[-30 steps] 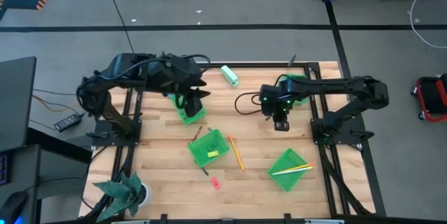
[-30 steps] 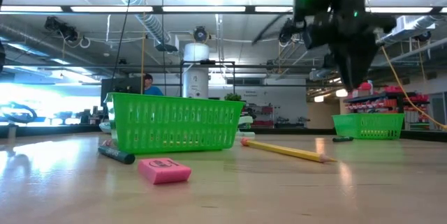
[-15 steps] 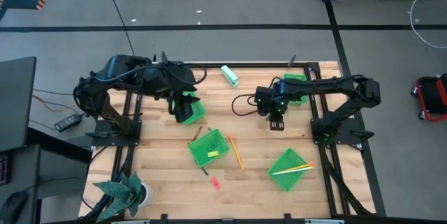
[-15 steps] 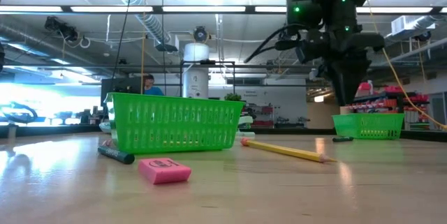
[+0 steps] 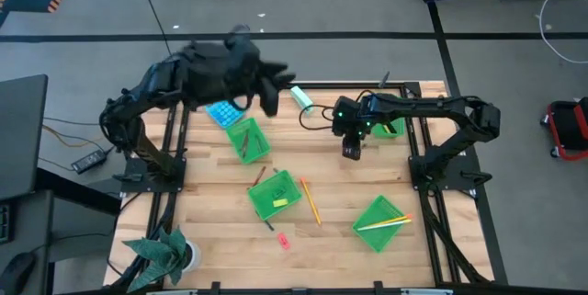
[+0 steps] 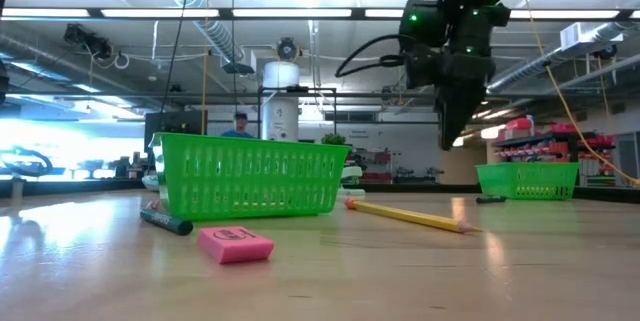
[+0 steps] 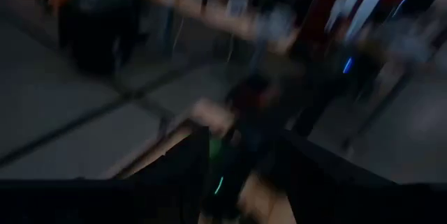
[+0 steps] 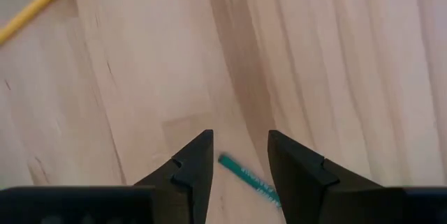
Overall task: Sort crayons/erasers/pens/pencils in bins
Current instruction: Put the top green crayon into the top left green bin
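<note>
The right gripper [image 5: 349, 151] hangs over bare wood in the far-right part of the bench, just beside the far-right bin. Its fingers are parted and hold nothing. Its wrist view shows a short teal-green stick [image 8: 248, 176] lying on the wood directly under the gap. I judge it a crayon by its length. The stick's long axis runs slantwise across the gap, one end near the middle and the other passing under one finger. A straight descent would likely need the wrist turned so the fingers close across the stick rather than along it. The left gripper [image 5: 268, 93] is raised over the far edge, well apart from the stick, so the right arm is the nearer. Its fingers seem to stand apart, with nothing I can make out between them.

By count:
- **Bins:** there are four bright-green square plastic bins [image 5: 276, 195].
- **Pencils:** one long yellow pencil [image 5: 310, 201] lies loose at mid-bench. At least two more lie in the near-right bin [image 5: 380, 222].
- **Eraser:** one small pink block eraser [image 5: 283, 240] lies loose toward the near edge.
- **Dark stick:** one short dark stick [image 5: 268, 225] lies just beside the middle bin
</note>
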